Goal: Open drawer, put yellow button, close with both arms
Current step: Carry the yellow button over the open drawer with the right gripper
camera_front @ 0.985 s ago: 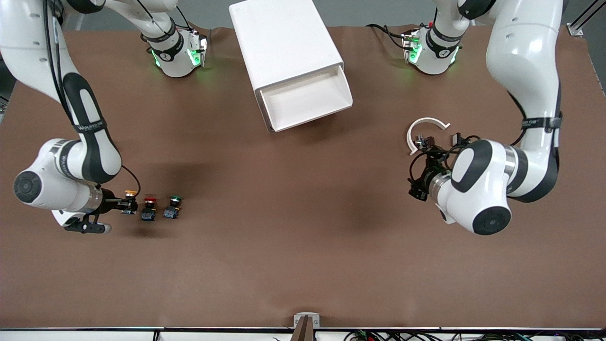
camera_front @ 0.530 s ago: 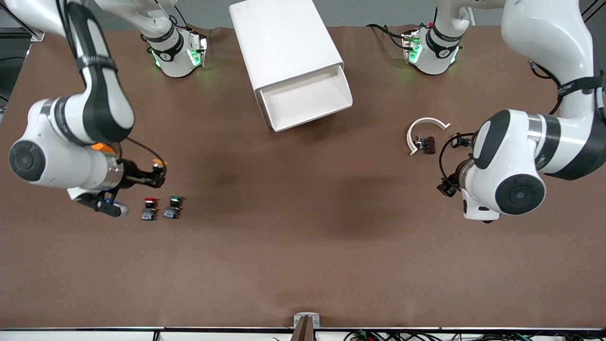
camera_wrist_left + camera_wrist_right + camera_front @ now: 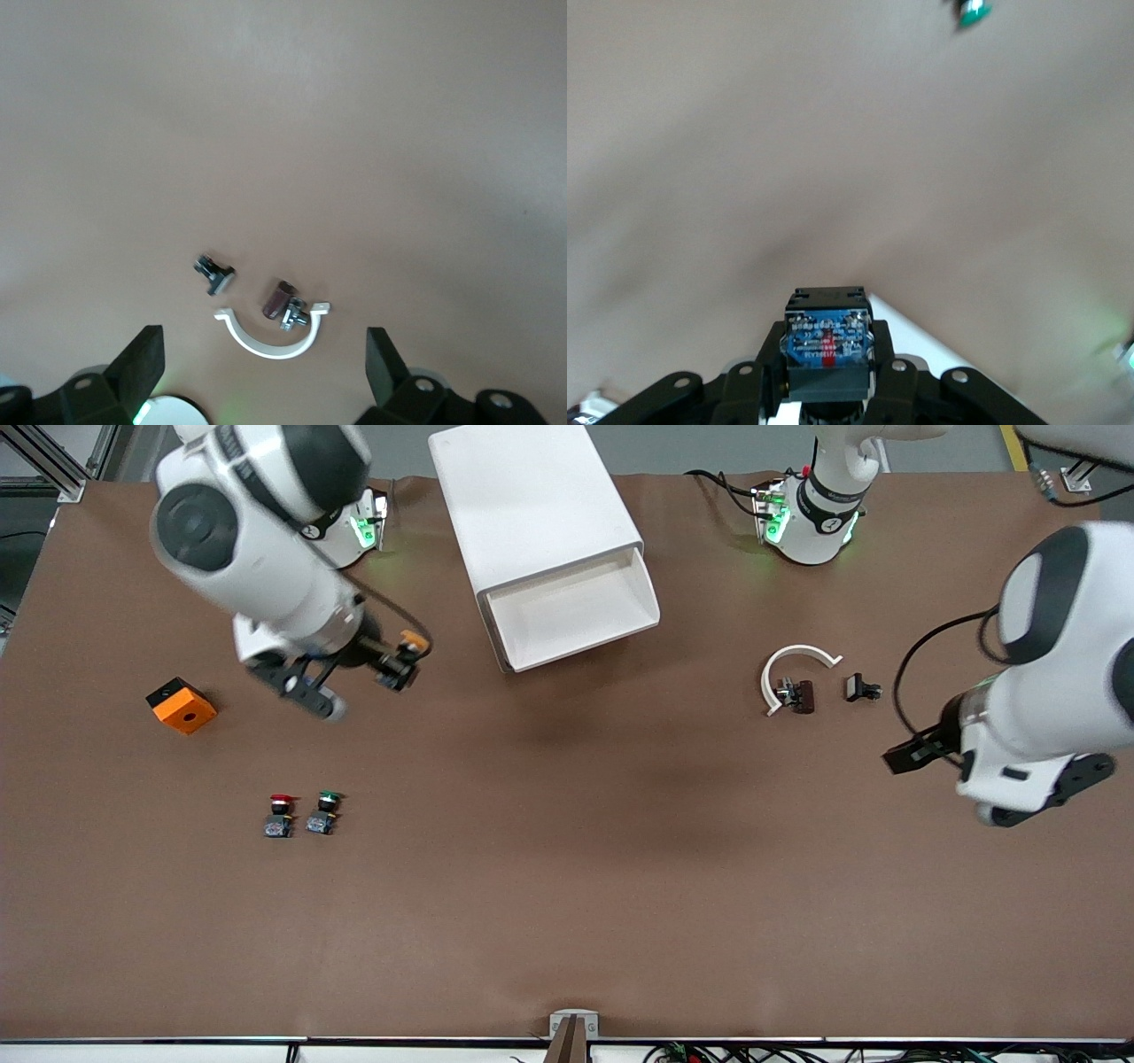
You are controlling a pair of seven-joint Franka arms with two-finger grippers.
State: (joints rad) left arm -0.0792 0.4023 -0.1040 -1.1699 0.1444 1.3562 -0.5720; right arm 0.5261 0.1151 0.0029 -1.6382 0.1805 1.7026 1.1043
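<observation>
The yellow button (image 3: 411,640) hangs in the air with my right gripper (image 3: 399,662) shut on it, over bare table beside the cabinet (image 3: 532,505), toward the right arm's end. In the right wrist view its blue-grey base (image 3: 828,341) sits clamped between the fingers (image 3: 749,381). The drawer (image 3: 576,607) at the cabinet's top stands pulled out, with nothing in it. My left gripper (image 3: 912,755) is open and holds nothing, up over the table toward the left arm's end. In the left wrist view its fingers (image 3: 142,363) stand wide apart.
A red-capped button (image 3: 281,815) and a green-capped button (image 3: 325,812) stand side by side on the table. An orange block (image 3: 181,705) lies toward the right arm's end. A white half-ring clamp (image 3: 797,666) and small metal parts (image 3: 861,688) lie by the left arm.
My right gripper has lifted the yellow button from beside the red one and carried it toward the open drawer. The left arm has drawn back from the clamp. The orange block has come into view.
</observation>
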